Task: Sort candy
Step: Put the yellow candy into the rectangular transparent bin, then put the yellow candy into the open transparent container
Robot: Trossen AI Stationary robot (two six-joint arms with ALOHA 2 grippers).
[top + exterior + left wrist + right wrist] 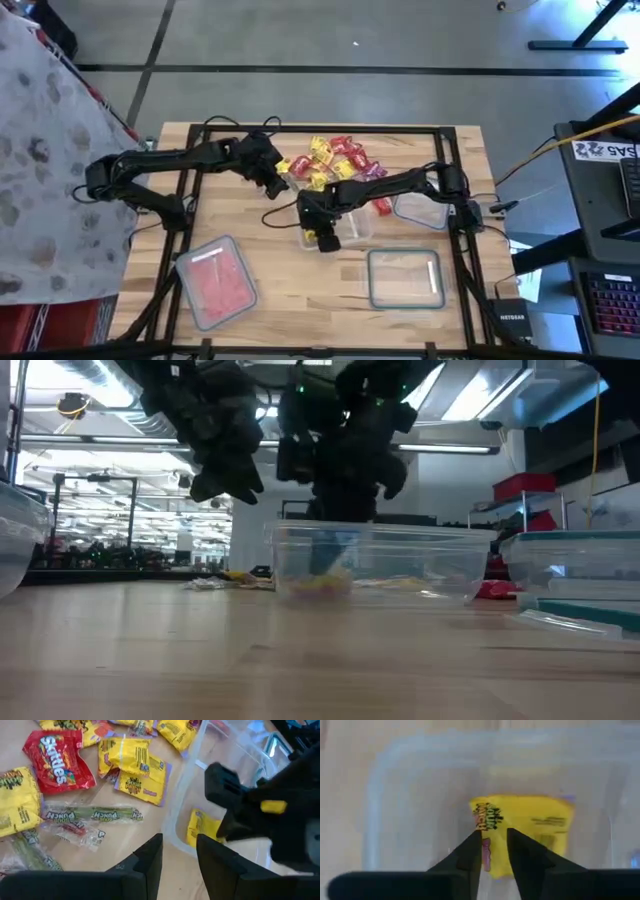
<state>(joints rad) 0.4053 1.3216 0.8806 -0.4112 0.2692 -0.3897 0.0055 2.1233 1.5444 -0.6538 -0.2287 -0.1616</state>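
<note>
Candy (335,160) lies heaped on the wooden bench (280,290) at its far middle: yellow, red and purple packets, with a red Skittles bag (57,762) among them. Just in front of the heap stands a clear plastic container (395,795) holding one yellow packet (530,827). The right gripper (494,850) hangs over this packet, its fingers a narrow gap apart and holding nothing. The left gripper (179,862) hovers at the heap's edge beside the container, its fingers slightly parted and empty.

Right claw (322,232) hangs over a clear container (355,228) below the candy pile (330,160); left claw (275,180) beside the pile.
</note>
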